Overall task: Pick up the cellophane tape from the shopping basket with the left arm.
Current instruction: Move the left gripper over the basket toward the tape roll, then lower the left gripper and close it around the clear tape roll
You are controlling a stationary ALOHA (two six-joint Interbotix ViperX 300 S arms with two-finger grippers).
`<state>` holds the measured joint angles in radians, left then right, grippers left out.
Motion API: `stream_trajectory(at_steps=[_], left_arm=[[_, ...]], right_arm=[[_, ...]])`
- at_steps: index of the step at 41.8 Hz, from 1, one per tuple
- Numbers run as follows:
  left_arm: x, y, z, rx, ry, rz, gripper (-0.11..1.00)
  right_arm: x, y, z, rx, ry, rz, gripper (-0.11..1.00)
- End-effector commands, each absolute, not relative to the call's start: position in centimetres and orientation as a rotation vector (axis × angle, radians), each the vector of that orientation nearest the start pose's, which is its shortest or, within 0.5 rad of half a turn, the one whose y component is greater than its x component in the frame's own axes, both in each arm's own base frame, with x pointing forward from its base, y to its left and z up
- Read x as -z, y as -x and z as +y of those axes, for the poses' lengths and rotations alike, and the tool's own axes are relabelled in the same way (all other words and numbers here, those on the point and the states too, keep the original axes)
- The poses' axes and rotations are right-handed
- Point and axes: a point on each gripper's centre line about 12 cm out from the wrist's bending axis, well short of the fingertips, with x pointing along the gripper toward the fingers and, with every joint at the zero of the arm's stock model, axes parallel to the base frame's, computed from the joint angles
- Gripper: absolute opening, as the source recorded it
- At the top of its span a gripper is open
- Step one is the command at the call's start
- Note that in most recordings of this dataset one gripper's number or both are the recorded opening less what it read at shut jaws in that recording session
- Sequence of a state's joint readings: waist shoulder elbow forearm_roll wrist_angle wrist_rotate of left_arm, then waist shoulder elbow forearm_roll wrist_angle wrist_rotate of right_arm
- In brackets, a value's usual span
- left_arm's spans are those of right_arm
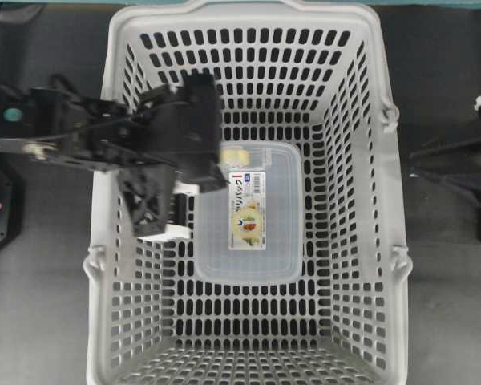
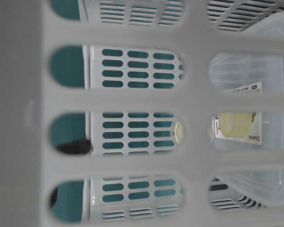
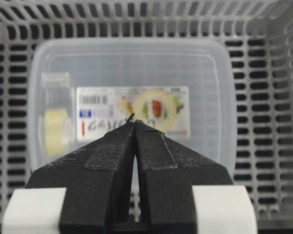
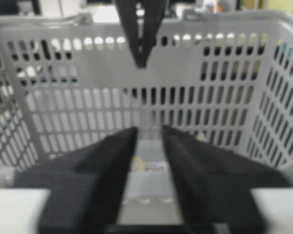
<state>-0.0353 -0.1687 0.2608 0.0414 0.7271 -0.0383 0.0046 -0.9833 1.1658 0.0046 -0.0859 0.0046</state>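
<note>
The big light-grey plastic shopping basket with slotted lattice walls (image 1: 369, 241) fills the middle of the overhead view. On its floor lies a large clear rectangular plastic box with a printed label (image 1: 264, 249). The cellophane tape, a small pale-yellow roll in a clear holder (image 3: 55, 130), shows through the box's lid at the left end in the left wrist view; in the overhead view it sits at the box's far end (image 1: 239, 155), partly hidden by the arm. Whether it lies inside or under the box cannot be told.

The black left arm (image 1: 80, 132) reaches over the basket's left rim, and its left gripper (image 3: 135, 127) hangs above the box's left edge, just nearer than the tape, with its jaws pressed together on nothing. The right gripper (image 4: 149, 134) is outside the basket, pointing at its wall, jaws narrowly apart and empty.
</note>
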Motion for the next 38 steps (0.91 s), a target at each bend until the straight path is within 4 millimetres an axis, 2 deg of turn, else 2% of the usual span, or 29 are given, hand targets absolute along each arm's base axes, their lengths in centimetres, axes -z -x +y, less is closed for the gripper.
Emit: stream_trajectory(at_steps=[1, 3, 4, 7, 10, 12, 16, 17, 19, 24, 26, 38], left_arm=[[-33.0, -39.9, -1.6, 0.019, -0.034, 0.793, 0.00], [-32.6, -40.2, -1.7, 0.023, -0.038, 0.813, 0.00], [-32.5, -40.4, -1.7, 0.022, -0.038, 0.823, 0.00], [-32.0, -40.7, -1.9, 0.024, -0.041, 0.859, 0.01], [-31.7, -40.9, -1.9, 0.023, -0.039, 0.885, 0.06], [-31.6, -41.2, -1.9, 0.018, -0.033, 0.899, 0.14], [-31.1, -41.9, -2.1, 0.020, -0.036, 0.925, 0.41], [-30.8, -42.1, -2.1, 0.021, -0.037, 0.934, 0.52], [-30.4, -42.4, -2.1, 0.019, -0.036, 0.954, 0.64], [-29.1, -43.2, -2.3, 0.019, -0.040, 1.023, 0.88], [-28.3, -43.6, -2.5, 0.023, -0.044, 1.051, 0.91], [-24.5, -45.5, -3.4, 0.036, -0.058, 1.139, 0.90]], right_arm=[[-28.7, -19.8, 0.1, -0.002, -0.015, 0.066, 0.43], [-28.8, -19.7, 0.1, -0.002, -0.012, 0.057, 0.55], [-29.0, -19.7, 0.1, -0.002, -0.014, 0.046, 0.65], [-29.2, -19.7, 0.0, -0.002, -0.014, 0.035, 0.77], [-29.2, -19.6, 0.0, -0.002, -0.014, 0.032, 0.81], [-29.1, -19.5, 0.0, -0.002, -0.014, 0.032, 0.80], [-29.1, -19.5, 0.0, -0.002, -0.015, 0.031, 0.78], [-29.1, -19.5, 0.0, -0.002, -0.015, 0.031, 0.78], [-29.1, -19.5, 0.0, -0.002, -0.017, 0.029, 0.78], [-29.1, -19.5, 0.0, -0.002, -0.015, 0.028, 0.78], [-29.1, -19.5, 0.0, -0.002, -0.017, 0.029, 0.78], [-29.1, -19.5, 0.1, -0.005, -0.017, 0.023, 0.78]])
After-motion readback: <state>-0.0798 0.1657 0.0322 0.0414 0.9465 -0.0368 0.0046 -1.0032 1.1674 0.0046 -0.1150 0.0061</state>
